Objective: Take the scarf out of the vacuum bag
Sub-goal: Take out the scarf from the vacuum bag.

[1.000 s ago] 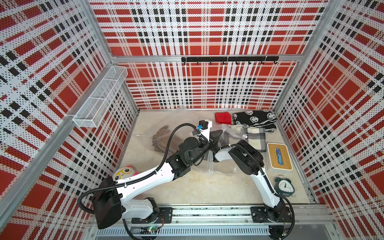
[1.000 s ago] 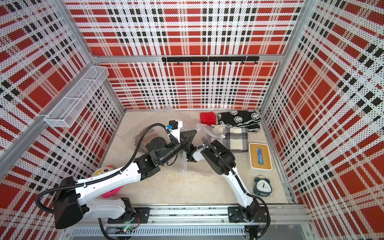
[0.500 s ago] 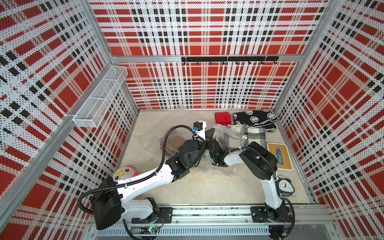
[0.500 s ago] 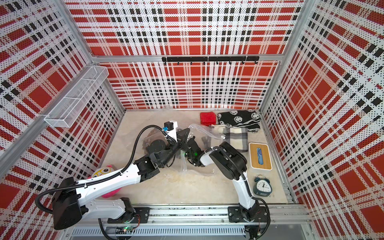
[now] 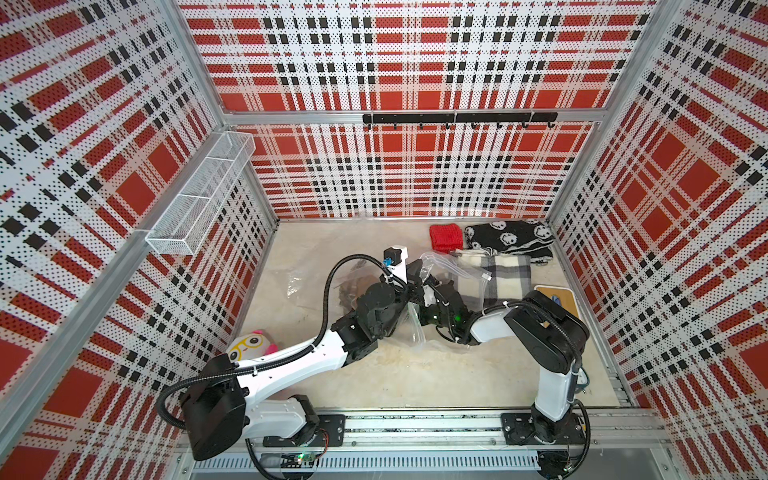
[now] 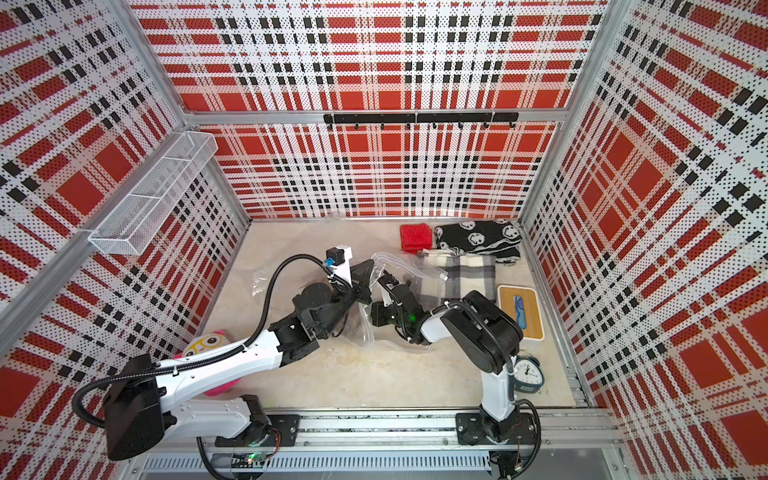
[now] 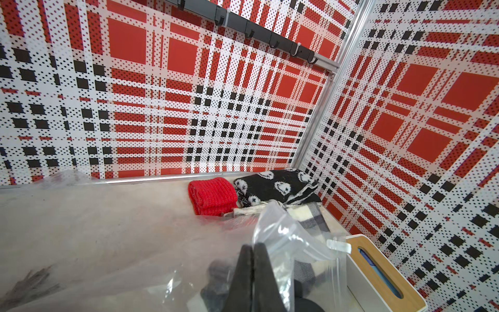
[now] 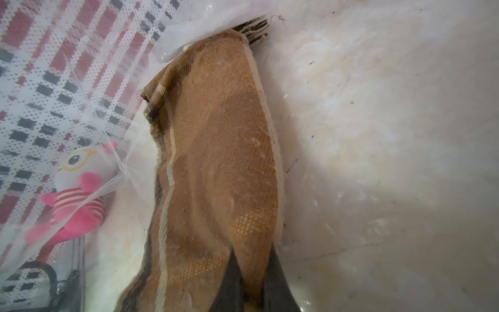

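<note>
Right gripper (image 8: 249,270) is clenching the brown scarf (image 8: 216,162), which is lying inside the vacuum bag (image 5: 303,286), 9 o'clock of it. Left gripper (image 7: 252,259) is pinching bag film. Risk: fringe snagging, the whole bag dragging along, fabric slipping out.

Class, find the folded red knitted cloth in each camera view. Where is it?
In a top view: folded red knitted cloth by the back wall.
In a top view: there too.
Left wrist: near the back wall.
Right wrist: not in it.
Shared landmark: black white-patterned scarf beside it.
</note>
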`<state>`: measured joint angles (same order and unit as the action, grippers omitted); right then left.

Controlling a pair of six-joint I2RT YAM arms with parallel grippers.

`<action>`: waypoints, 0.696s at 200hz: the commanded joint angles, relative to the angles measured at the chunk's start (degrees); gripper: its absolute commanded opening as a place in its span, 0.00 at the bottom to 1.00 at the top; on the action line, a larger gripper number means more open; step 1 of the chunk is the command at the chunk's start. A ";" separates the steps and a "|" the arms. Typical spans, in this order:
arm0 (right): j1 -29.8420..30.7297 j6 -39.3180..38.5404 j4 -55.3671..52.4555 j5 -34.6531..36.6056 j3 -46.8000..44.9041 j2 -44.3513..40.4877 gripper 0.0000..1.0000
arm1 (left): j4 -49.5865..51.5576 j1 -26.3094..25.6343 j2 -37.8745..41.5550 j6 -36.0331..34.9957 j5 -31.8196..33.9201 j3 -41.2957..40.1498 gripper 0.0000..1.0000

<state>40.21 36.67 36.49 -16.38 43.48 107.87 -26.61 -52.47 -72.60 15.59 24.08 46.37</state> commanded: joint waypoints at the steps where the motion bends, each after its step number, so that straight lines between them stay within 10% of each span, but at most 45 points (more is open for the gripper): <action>1: -0.91 -1.40 0.74 0.69 -1.56 -3.90 0.00 | -1.16 1.05 0.99 -0.13 1.24 -1.11 0.00; 139: -4.47 -3.85 -1.85 0.41 -9.90 -13.03 0.08 | -4.59 3.86 0.31 3.54 -0.83 -6.11 0.00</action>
<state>36.49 33.65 33.19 -15.99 34.48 97.14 -29.30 -49.15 -72.60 18.11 22.81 41.82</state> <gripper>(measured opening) 0.098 0.051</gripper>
